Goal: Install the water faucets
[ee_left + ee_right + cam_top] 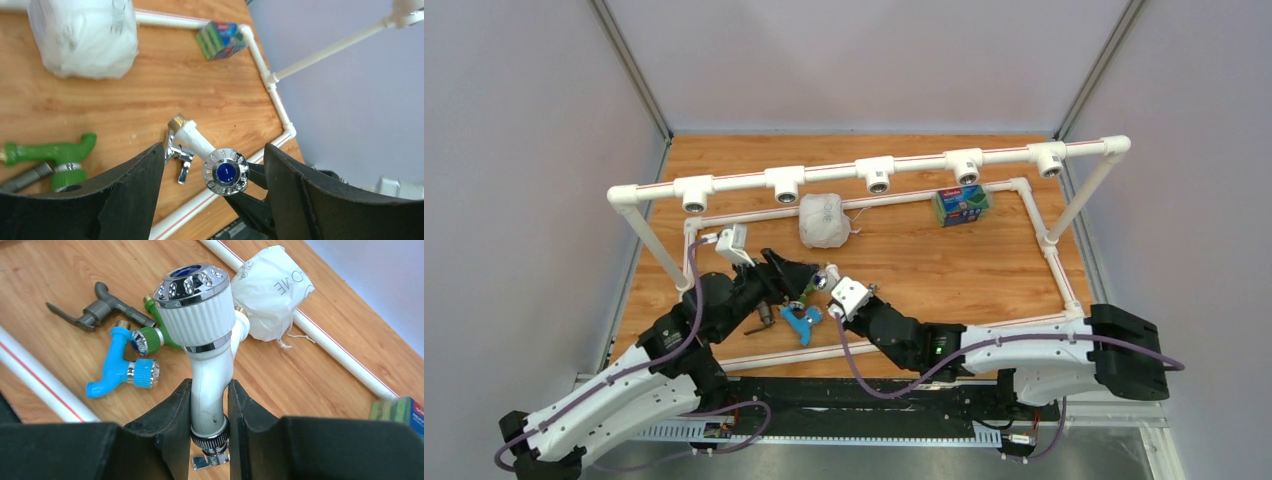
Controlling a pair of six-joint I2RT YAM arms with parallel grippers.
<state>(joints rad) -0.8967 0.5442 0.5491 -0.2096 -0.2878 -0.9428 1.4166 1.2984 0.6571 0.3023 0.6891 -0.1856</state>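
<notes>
L gripper (214, 155) jaws apart, flanking w/o touching the white faucet (212, 365), which is held above table (984, 270) front-centre; green faucet (155, 335), blue faucet (120, 367) & dark grey faucet (95, 310) lie on the wood just L of it. R gripper (210, 387) clamped on its spout: long axis runs up & away from the fingers, chrome knob w/ blue cap at far end, brass thread mostly hidden behind knob. White bag (272, 290) print reads "ONE", rest lost in creases; sponge pack (400, 412) label unreadable
</notes>
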